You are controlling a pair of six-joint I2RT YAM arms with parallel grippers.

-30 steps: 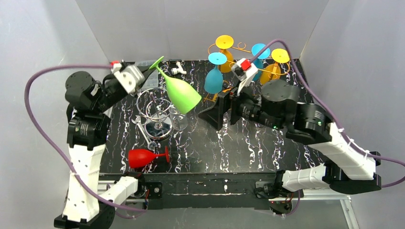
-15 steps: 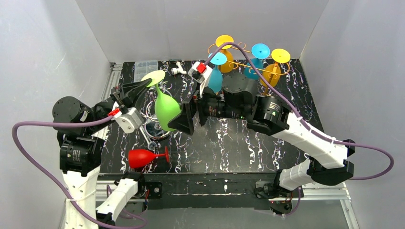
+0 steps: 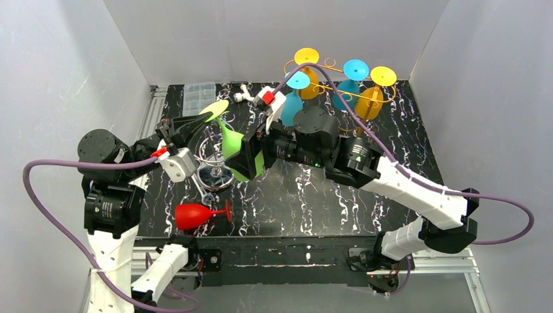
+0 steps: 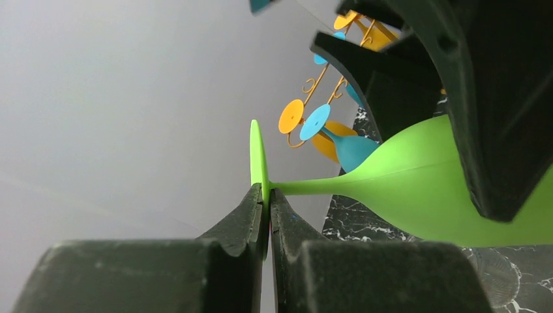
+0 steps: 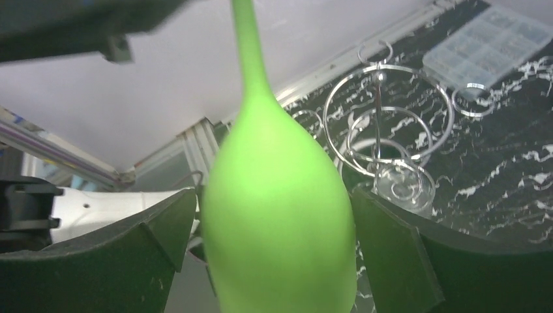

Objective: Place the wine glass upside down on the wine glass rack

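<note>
A green wine glass (image 3: pixel 229 138) hangs tilted in the air over the table's left half, foot up and to the left. My left gripper (image 3: pixel 207 117) is shut on the rim of its flat foot (image 4: pixel 258 156); the pinch shows in the left wrist view (image 4: pixel 268 195). The right gripper (image 3: pixel 246 158) is open, its jaws standing on either side of the green bowl (image 5: pixel 280 215) with a small gap on each side. The gold wine glass rack (image 3: pixel 339 98) stands at the back right, with blue and yellow glasses hanging on it upside down.
A silver wire stand (image 3: pixel 207 145) with a clear glass (image 5: pixel 407 186) sits under the green glass. A red glass (image 3: pixel 195 214) lies on its side near the front left. A clear plastic box (image 3: pixel 199 96) and a small white part (image 3: pixel 244 95) lie at the back.
The left arm swung the green glass slightly toward the front. The right arm reached left from near the gold rack, and its open jaws now flank the bowl.
</note>
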